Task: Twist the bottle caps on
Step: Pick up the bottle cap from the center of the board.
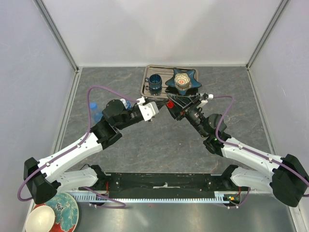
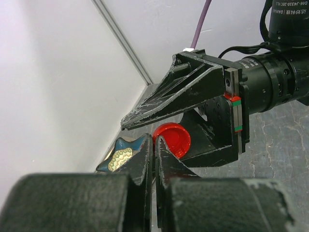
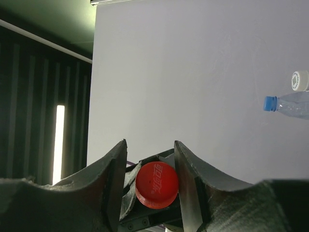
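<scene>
The red cap (image 1: 170,103) hangs in the air between the two grippers, in front of the tray. My left gripper (image 2: 154,147) is shut, and its fingertips pinch the cap's rim at its left edge; the cap's open side (image 2: 174,137) faces this camera. My right gripper (image 3: 147,162) is open around the red cap (image 3: 156,184), which touches its right finger and leaves a gap on the other side. A clear bottle with a blue cap (image 3: 289,104) and a white cap (image 3: 300,80) show far off. Bottles (image 1: 96,112) stand behind the left arm.
A metal tray (image 1: 146,88) at the back holds a dark blue cup (image 1: 155,83) and a blue star-shaped dish (image 1: 182,79), which also shows in the left wrist view (image 2: 120,154). A bowl (image 1: 40,218) and a patterned plate (image 1: 65,209) sit at the near left corner.
</scene>
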Controlling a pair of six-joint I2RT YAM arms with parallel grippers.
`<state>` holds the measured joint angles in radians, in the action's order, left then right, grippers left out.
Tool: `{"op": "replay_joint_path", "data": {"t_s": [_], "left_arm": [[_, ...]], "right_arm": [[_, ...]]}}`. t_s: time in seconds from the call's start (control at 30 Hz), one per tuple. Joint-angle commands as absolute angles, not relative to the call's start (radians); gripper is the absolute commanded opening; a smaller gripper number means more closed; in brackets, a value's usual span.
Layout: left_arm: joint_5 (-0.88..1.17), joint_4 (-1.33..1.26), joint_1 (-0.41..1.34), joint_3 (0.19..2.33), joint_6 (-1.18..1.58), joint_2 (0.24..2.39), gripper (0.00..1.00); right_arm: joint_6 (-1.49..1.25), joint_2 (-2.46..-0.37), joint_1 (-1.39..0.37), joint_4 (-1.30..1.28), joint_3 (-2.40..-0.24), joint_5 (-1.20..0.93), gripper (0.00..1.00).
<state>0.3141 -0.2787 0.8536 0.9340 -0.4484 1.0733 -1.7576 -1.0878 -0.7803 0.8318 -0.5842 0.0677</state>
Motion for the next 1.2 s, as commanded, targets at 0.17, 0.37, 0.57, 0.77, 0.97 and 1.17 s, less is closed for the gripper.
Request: {"op": "replay_joint_path", "data": {"t_s": [0.17, 0.37, 0.57, 0.77, 0.97, 1.17], "left_arm": [[0.265, -0.342, 0.854, 0.897, -0.506, 1.037, 0.02], [0.271, -0.328, 0.856, 0.887, -0.502, 1.028, 0.02], [0.272, -0.307, 0.856, 0.873, -0.503, 1.02, 0.02], [0.184, -0.244, 0.856, 0.916, -0.473, 1.009, 0.56], [0.066, -0.127, 0.85, 1.009, -0.425, 0.96, 0.95], [0.018, 0.13, 0.76, 1.16, -0.206, 1.066, 0.99]], "right_arm": [[-1.763, -1.043, -0.778, 0.904, -0.587, 0.077, 0.47], [-1.721, -1.029, -0.778, 0.868, -0.606, 0.078, 0.38], [-1.648, -0.997, -0.778, 0.77, -0.632, 0.094, 0.36], [-1.563, -0.94, -0.773, 0.611, -0.643, 0.146, 0.33], [-1.372, -0.802, -0.77, 0.331, -0.687, 0.307, 0.32], [-1.117, -0.694, -0.77, 0.043, -0.843, 0.498, 0.31]]}}
